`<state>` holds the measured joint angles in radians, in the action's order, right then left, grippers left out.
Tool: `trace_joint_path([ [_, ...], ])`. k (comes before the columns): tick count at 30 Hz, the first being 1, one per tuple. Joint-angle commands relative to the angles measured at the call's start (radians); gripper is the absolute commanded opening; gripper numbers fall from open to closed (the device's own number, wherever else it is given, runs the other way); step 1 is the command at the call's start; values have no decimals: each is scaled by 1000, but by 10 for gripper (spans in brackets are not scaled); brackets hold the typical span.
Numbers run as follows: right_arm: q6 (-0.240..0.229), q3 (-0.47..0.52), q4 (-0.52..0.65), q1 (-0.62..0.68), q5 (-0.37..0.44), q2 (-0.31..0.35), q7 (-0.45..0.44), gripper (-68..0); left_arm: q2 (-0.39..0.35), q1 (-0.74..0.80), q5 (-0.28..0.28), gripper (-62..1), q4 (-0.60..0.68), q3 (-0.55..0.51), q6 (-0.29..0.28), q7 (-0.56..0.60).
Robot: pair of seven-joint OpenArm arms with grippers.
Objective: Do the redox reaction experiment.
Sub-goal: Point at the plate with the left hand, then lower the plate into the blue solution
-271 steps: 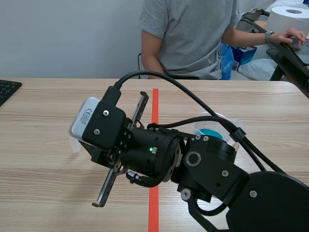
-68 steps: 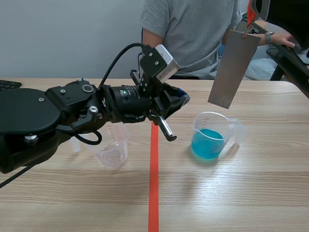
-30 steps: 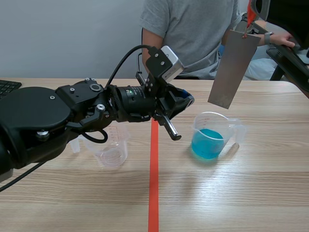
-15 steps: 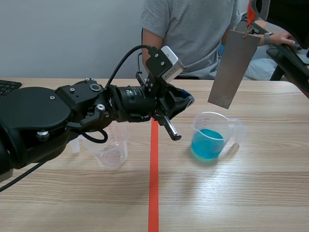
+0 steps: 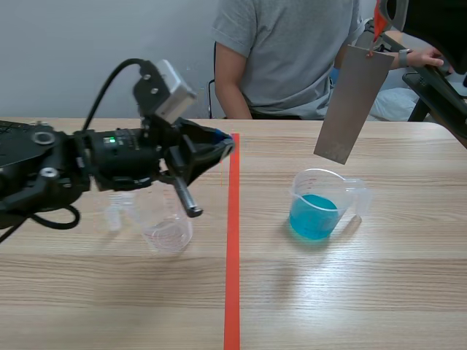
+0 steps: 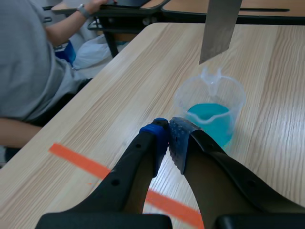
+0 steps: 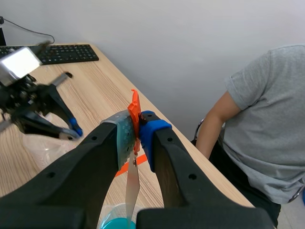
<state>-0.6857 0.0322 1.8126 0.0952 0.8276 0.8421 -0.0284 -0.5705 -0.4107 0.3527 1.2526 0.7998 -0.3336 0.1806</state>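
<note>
Scene view: the right pincer is raised at the far right and pinches an orange clip. A grey metal plate hangs from the clip, tilted. Its lower edge is in the air above the beaker and clear of the blue liquid inside. The beaker stands on the tabletop, right of the tape line. The left arm reaches in from the left. The left pincer is held off the tabletop just left of the tape, fingers pressed together on nothing. An empty clear cup stands below that arm. A person sits across the tabletop.

Left wrist view: the fingertip pads meet, with nothing between them. The beaker is ahead of the pincer, spout on its far side, over half full of blue. The plate's lower corner hangs above the beaker's far rim. The tape runs under the fingers.

Right wrist view: the clip is clamped between the two pads, and the plate drops edge-on below it. Blue liquid shows directly beneath. The left pincer and the clear cup lie beyond, with a keyboard further along the tabletop.
</note>
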Motion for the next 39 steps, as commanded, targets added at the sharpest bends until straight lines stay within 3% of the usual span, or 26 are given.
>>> trace_joint_path([
  [1, 4, 6, 3, -14, 14, 11, -22, -660, -55, 51, 34, -562, 48, -55, 3, 14],
  [8, 4, 6, 3, -14, 14, 11, -23, -660, -272, 396, 121, -562, 183, -314, 6, 60],
  [13, 4, 6, 3, -14, 14, 11, -22, -660, -331, 688, 131, -562, 195, -533, 11, 66],
  [20, 4, 6, -4, -14, 14, 11, -23, -660, -319, 1069, 131, -562, 195, -767, 62, 117],
  [25, 4, 6, -42, -15, 14, 3, -24, -660, -253, 1255, 130, -562, 189, -863, 74, 126],
  [32, -8, -29, -111, -27, -2, -37, -23, -660, -145, 1412, 122, -562, 187, -912, 166, 106],
  [39, -16, -87, -187, -80, -44, -69, -36, -660, -68, 1489, 118, -562, 183, -912, 190, 106],
])
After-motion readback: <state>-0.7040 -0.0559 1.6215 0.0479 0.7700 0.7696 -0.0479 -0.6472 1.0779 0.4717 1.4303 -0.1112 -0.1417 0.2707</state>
